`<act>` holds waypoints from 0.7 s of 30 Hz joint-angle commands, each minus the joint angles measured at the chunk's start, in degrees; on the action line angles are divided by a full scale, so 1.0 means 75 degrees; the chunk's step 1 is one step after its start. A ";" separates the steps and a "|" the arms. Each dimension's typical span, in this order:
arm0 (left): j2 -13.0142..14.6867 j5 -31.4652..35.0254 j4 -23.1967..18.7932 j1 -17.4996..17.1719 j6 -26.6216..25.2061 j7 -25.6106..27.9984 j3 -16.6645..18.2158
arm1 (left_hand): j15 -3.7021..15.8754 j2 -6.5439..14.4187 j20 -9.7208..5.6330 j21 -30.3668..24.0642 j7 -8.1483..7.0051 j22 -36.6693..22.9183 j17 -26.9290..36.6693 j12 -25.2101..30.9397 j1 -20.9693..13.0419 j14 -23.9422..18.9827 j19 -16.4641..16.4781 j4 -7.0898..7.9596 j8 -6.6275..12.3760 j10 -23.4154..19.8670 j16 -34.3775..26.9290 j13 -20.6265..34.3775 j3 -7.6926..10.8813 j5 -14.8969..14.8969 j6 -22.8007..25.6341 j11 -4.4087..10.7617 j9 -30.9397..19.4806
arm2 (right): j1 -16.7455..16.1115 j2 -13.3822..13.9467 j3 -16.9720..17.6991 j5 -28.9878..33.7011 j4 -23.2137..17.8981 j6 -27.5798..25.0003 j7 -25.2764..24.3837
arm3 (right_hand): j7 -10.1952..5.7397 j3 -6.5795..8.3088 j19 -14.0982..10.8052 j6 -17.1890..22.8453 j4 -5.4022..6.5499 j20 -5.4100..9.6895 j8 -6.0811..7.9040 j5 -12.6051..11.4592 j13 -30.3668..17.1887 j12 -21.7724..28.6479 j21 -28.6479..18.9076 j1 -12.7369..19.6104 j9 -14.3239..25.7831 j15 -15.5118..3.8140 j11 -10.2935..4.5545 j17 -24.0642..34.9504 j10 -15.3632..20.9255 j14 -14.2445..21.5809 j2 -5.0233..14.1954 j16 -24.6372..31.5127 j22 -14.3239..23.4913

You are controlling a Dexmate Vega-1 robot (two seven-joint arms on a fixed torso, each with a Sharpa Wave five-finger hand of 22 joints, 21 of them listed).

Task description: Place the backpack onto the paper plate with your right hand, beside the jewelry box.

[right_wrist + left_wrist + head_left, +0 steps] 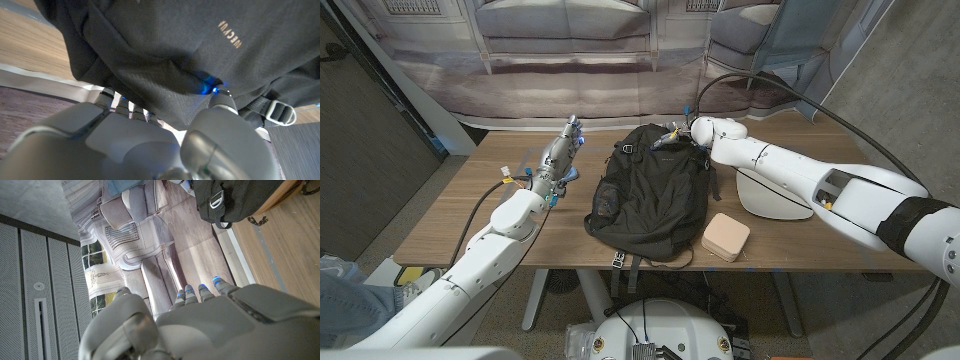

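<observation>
The right hand [692, 131] is starting to close on the top edge of the backpack [648, 190], which lies flat mid-table, so the lift toward the paper plate [772, 193], near the jewelry box [726, 237], seems next.

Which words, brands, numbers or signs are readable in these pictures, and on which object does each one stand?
"VECVU": this is how the small pale print on the black backpack appears in the right wrist view; that view is turned, so the true reading is uncertain.
In the head view the same print on the backpack is too small to read.
The jewelry box shows no text.
</observation>
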State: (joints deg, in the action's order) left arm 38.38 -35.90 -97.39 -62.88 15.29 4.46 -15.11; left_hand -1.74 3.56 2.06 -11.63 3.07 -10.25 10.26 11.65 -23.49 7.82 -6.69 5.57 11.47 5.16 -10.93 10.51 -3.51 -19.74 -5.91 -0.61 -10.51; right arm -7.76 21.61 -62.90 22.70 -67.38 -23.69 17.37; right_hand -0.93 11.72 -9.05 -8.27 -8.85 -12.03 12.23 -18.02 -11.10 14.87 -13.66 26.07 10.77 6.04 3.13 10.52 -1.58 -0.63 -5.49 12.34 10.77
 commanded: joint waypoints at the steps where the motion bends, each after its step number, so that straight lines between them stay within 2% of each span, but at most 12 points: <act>1: -0.0019 -0.0029 0.0076 0.0083 -0.0030 -0.0065 -0.0051 | -0.0004 0.0062 0.0043 -0.0024 -0.0015 -0.0027 0.0037 0.0043 -0.0040 -0.0053 -0.0033 0.0021 0.0031 -0.0038 -0.0012 0.0028 -0.0034 0.0008 0.0019 0.0005 -0.0027 | -0.0092 -0.0175 -0.0209 0.0305 0.0288 0.0022 -0.0515 | -0.0064 0.0070 -0.0612 0.0181 -0.0078 -0.0029 0.0075 -0.0208 -0.0083 0.0166 -0.0176 0.0484 0.0047 -0.0171 -0.0066 0.0050 0.0427 0.0511 -0.0009 0.0122 0.0036; 6: -0.0004 0.0014 0.0041 0.0086 -0.0065 -0.0010 -0.0060 | 0.0000 0.0065 0.0051 -0.0022 -0.0017 -0.0028 0.0038 0.0039 -0.0042 -0.0062 -0.0032 0.0022 0.0030 -0.0035 -0.0012 0.0028 -0.0043 0.0011 0.0028 0.0013 -0.0027 | -0.0135 -0.0206 -0.0272 0.0442 0.0371 0.0072 -0.0731 | -0.0149 0.0116 -0.1468 0.0486 -0.0044 -0.0017 0.0136 -0.0394 -0.0194 0.0382 -0.0398 0.0969 0.0061 -0.0467 -0.0234 0.0126 0.0894 0.1059 -0.0030 0.0216 0.0054; 11: -0.0022 0.0021 0.0021 0.0117 -0.0111 0.0024 -0.0085 | -0.0001 0.0067 0.0058 -0.0023 -0.0019 -0.0028 0.0038 0.0037 -0.0043 -0.0060 -0.0028 0.0022 0.0025 -0.0035 -0.0010 0.0028 -0.0047 0.0012 0.0021 0.0013 -0.0027 | -0.0122 -0.0274 -0.0351 0.0539 0.0539 0.0117 -0.0802 | -0.0222 0.0157 -0.2026 0.0612 -0.0040 0.0020 0.0157 -0.0488 -0.0260 0.0455 -0.0564 0.1218 0.0075 -0.0525 -0.0283 0.0175 0.1001 0.1240 0.0002 0.0243 0.0058; 12: -0.0021 0.0021 0.0020 0.0117 -0.0113 0.0026 -0.0085 | -0.0007 0.0068 0.0059 -0.0023 -0.0020 -0.0028 0.0038 0.0037 -0.0043 -0.0059 -0.0027 0.0023 0.0024 -0.0034 -0.0009 0.0028 -0.0048 0.0013 0.0020 0.0015 -0.0027 | -0.0124 -0.0275 -0.0348 0.0543 0.0540 0.0119 -0.0804 | -0.0243 0.0186 -0.2280 0.0683 -0.0047 0.0062 0.0174 -0.0529 -0.0289 0.0473 -0.0643 0.1347 0.0081 -0.0606 -0.0285 0.0207 0.1006 0.1362 0.0027 0.0281 0.0058; 13: -0.0026 0.0017 0.0036 0.0133 -0.0102 0.0000 -0.0095 | -0.0001 0.0068 0.0060 -0.0024 -0.0020 -0.0028 0.0038 0.0038 -0.0044 -0.0061 -0.0026 0.0023 0.0024 -0.0037 -0.0010 0.0028 -0.0049 0.0013 0.0021 0.0016 -0.0027 | -0.0131 -0.0276 -0.0360 0.0579 0.0555 0.0139 -0.0868 | -0.0261 0.0198 -0.2377 0.0754 -0.0051 0.0043 0.0195 -0.0549 -0.0307 0.0506 -0.0668 0.1417 0.0085 -0.0619 -0.0303 0.0225 0.1066 0.1392 0.0032 0.0288 0.0057; 14: -0.0042 0.0024 0.0030 0.0143 -0.0124 0.0028 -0.0108 | -0.0001 0.0069 0.0061 -0.0023 -0.0019 -0.0028 0.0038 0.0037 -0.0044 -0.0061 -0.0027 0.0023 0.0023 -0.0036 -0.0009 0.0028 -0.0051 0.0013 0.0020 0.0012 -0.0027 | -0.0146 -0.0275 -0.0360 0.0607 0.0573 0.0182 -0.0959 | -0.0285 0.0211 -0.2465 0.0827 -0.0048 0.0125 0.0216 -0.0569 -0.0327 0.0540 -0.0689 0.1485 0.0090 -0.0646 -0.0315 0.0248 0.1123 0.1467 0.0043 0.0313 0.0057; 15: -0.0036 0.0025 0.0038 0.0154 -0.0131 0.0008 -0.0119 | -0.0002 0.0070 0.0064 -0.0023 -0.0028 -0.0028 0.0038 0.0035 -0.0044 -0.0057 -0.0026 0.0023 0.0023 -0.0033 -0.0007 0.0028 -0.0052 0.0014 0.0022 0.0015 -0.0028 | -0.0162 -0.0278 -0.0356 0.0629 0.0584 0.0201 -0.1031 | -0.0309 0.0234 -0.2657 0.0920 -0.0041 0.0295 0.0238 -0.0599 -0.0360 0.0581 -0.0748 0.1602 0.0098 -0.0714 -0.0343 0.0286 0.1179 0.1635 0.0070 0.0373 0.0062; 18: -0.0065 0.0025 0.0047 0.0155 -0.0115 0.0030 -0.0126 | 0.0000 0.0071 0.0063 -0.0022 -0.0033 -0.0028 0.0038 0.0040 -0.0045 -0.0061 -0.0026 0.0023 0.0021 -0.0047 -0.0008 0.0029 -0.0055 0.0015 0.0020 0.0013 -0.0028 | -0.0190 -0.0274 -0.0345 0.0668 0.0592 0.0239 -0.1131 | -0.0382 0.0282 -0.3053 0.1163 -0.0038 0.0570 0.0307 -0.0658 -0.0422 0.0697 -0.0885 0.1829 0.0112 -0.0869 -0.0406 0.0359 0.1382 0.1957 0.0130 0.0493 0.0078; 19: -0.0062 0.0006 0.0054 0.0161 -0.0135 0.0012 -0.0133 | -0.0001 0.0073 0.0067 -0.0022 -0.0024 -0.0028 0.0038 0.0034 -0.0046 -0.0060 -0.0025 0.0024 0.0021 -0.0036 -0.0006 0.0029 -0.0058 0.0015 0.0023 0.0000 -0.0028 | -0.0227 -0.0266 -0.0318 0.0673 0.0596 0.0286 -0.1249 | -0.0416 0.0320 -0.3239 0.1306 -0.0036 0.0740 0.0350 -0.0686 -0.0455 0.0759 -0.0956 0.1964 0.0121 -0.0945 -0.0421 0.0402 0.1486 0.2154 0.0187 0.0568 0.0093; 21: -0.0047 0.0013 0.0030 0.0160 -0.0171 0.0031 -0.0137 | 0.0000 0.0074 0.0063 -0.0022 -0.0023 -0.0028 0.0038 0.0037 -0.0046 -0.0058 -0.0026 0.0024 0.0021 -0.0045 -0.0005 0.0029 -0.0060 0.0016 0.0025 0.0011 -0.0028 | -0.0263 -0.0259 -0.0283 0.0669 0.0602 0.0335 -0.1344 | -0.0469 0.0336 -0.3412 0.1475 -0.0025 0.0937 0.0397 -0.0710 -0.0502 0.0855 -0.1027 0.2095 0.0132 -0.1044 -0.0474 0.0464 0.1659 0.2400 0.0212 0.0662 0.0112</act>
State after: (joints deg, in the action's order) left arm 38.16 -35.96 -97.09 -62.02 15.05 4.23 -15.76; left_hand -1.74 3.79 2.16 -11.63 3.07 -10.25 10.25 11.65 -23.71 7.82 -6.81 5.48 11.47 5.16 -10.93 10.51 -3.60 -19.74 -5.91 -0.61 -10.51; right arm -8.48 20.14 -64.73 26.63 -64.65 -22.49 10.79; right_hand -3.85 13.64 -32.46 1.29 -8.98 -6.61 14.60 -22.90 -14.37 20.42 -20.52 40.17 11.57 -0.97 -0.11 13.37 9.36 15.15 -4.37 16.41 11.09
